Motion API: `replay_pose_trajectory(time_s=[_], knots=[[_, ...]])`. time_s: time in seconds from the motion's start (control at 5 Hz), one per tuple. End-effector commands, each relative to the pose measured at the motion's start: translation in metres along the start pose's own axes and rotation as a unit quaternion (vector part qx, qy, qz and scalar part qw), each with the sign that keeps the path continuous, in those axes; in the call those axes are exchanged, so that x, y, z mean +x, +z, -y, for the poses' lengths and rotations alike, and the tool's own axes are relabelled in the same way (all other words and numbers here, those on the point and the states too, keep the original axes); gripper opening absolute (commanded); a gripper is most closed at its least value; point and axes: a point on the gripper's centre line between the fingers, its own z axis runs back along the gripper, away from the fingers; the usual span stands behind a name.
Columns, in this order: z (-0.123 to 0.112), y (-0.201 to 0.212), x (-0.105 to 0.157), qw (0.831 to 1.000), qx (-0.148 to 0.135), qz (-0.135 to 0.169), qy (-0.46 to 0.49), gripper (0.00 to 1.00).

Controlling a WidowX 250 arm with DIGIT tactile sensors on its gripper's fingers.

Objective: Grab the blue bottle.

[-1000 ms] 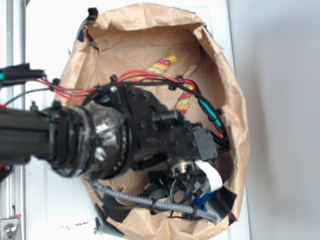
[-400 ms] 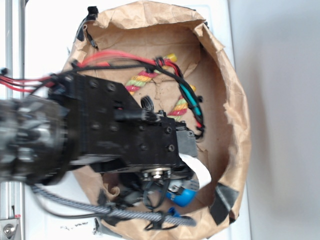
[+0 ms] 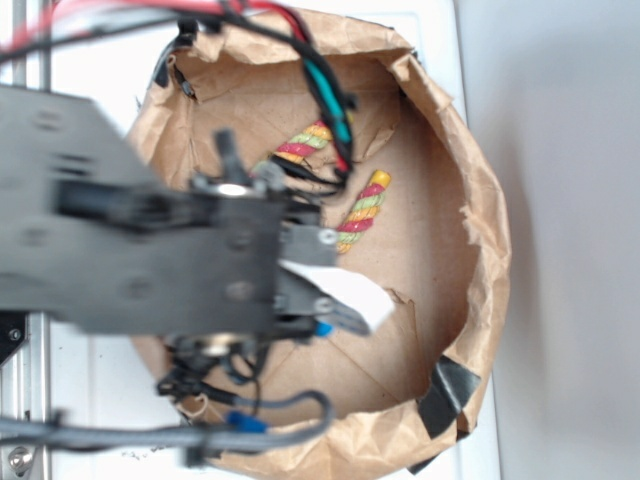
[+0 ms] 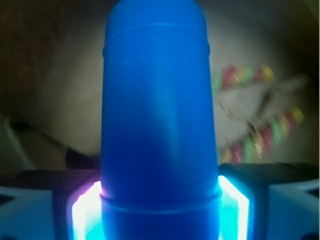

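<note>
The fingers (image 4: 85, 210) are clamped on the bottle (image 4: 159, 115): in the wrist view a lit pad presses against each side of its blue body, low in the picture, and the bottle stands up between them and fills the middle of the view. A ringed seam shows near its top and another low down, between the pads.

Behind the bottle, blurred, lies the rope (image 4: 260, 132), its red, yellow and green strands showing to the right against brown paper.

In the exterior view the gripper (image 3: 315, 320) sits under the black arm (image 3: 130, 240), which covers most of the left half of the picture. Of the bottle only a small blue patch (image 3: 322, 327) shows there, beside a white flat piece (image 3: 350, 295) on the gripper; the rest is hidden by the arm.

The arm reaches over a brown paper bag (image 3: 470, 230), rolled open with a crumpled rim. The rope (image 3: 362, 210) lies on the bag's floor in two pieces of view, one just right of the arm and one partly behind the cables (image 3: 325, 95). The bag rests on a white desk (image 3: 110, 80).
</note>
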Motion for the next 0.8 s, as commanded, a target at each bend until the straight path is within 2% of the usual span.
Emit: replay_pose_trajectory(time_s=[0.0,0.4,0.6], knots=[[0.010,0.072,0.038,0.995,-0.006,0.053,0.084,0.00],[0.000,0.070,0.052,0.991,0.005,0.088,0.101,0.00],[0.000,0.070,0.050,0.993,0.010,0.067,0.098,0.00]])
